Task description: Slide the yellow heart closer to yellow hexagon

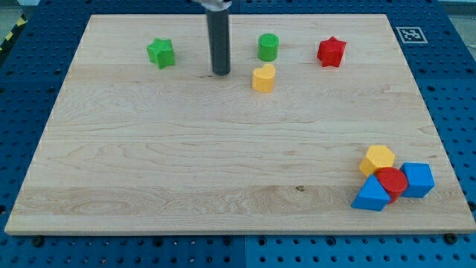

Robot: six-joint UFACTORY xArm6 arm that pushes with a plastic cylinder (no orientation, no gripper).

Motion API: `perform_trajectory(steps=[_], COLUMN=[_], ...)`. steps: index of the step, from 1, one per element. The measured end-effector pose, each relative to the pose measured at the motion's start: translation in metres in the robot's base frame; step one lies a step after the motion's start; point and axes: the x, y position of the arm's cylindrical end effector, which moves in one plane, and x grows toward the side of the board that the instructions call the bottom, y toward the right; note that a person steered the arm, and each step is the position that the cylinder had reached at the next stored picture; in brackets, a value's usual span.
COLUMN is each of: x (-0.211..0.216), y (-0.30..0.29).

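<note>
The yellow heart (263, 77) lies near the view's top, just right of centre. The yellow hexagon (378, 159) sits at the view's bottom right, touching a cluster of other blocks. My tip (221, 73) is the lower end of the dark rod; it rests on the board a short way to the left of the yellow heart, apart from it. The heart and the hexagon are far apart, across much of the board.
A green star (161, 53) is at the top left, a green cylinder (268, 47) just above the heart, a red star (331, 52) at the top right. A red cylinder (391, 181), a blue triangle (371, 195) and a blue cube (418, 179) crowd the hexagon.
</note>
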Motion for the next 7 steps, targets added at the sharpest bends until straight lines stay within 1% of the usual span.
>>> perform_trajectory(steps=[1,3,4,5,7], x=[-0.001,0.022,0.029,0.056,0.106], y=[0.033,0.049,0.091,0.102,0.099])
